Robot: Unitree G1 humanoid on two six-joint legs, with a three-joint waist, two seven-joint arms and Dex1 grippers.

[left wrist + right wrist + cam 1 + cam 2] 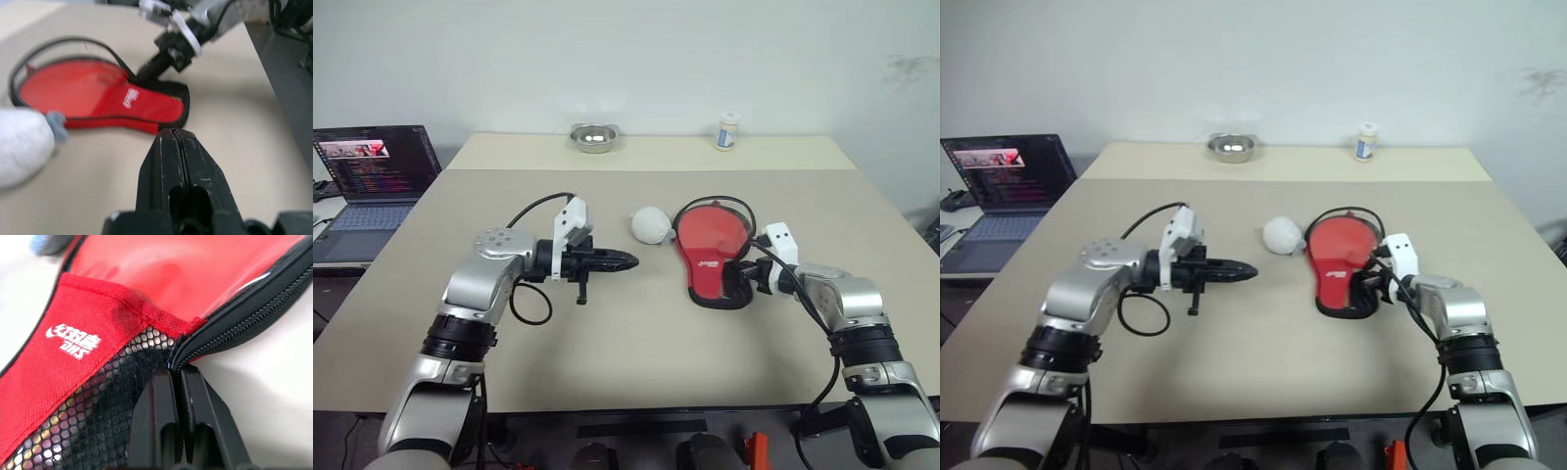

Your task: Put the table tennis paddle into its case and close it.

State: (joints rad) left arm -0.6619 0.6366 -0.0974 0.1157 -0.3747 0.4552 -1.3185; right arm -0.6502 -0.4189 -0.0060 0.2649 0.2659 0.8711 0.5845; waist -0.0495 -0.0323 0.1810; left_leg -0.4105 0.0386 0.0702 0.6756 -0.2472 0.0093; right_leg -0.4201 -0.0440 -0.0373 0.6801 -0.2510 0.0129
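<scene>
A soft, paddle-shaped red case (pixel 710 247) with white lettering, a black mesh panel and black zip edging lies flat on the beige surface (pixel 636 352), its round end toward the far side and its narrow end toward the robot. Through its clear window shows a smooth red face, seemingly the red-rubber table tennis paddle (pixel 195 269) inside; the handle cannot be made out. The right gripper (pixel 741 279) sits at the case's narrow end on its right edge, its two black fingers (pixel 156 426) pressed together at the zip line where the mesh meets the black zipper tape; whether they pinch a zip pull or just the edge cannot be told. The left gripper (pixel 625 260) hangs above the surface well to the left of the case, pointing toward it, fingers closed on nothing. A white rounded soft object (pixel 652 224) rests just beside the case's round end. A steel bowl (pixel 593 137) and a small white bottle (pixel 727 131) stand at the far edge, and an open laptop (pixel 372 176) sits off to the left.
</scene>
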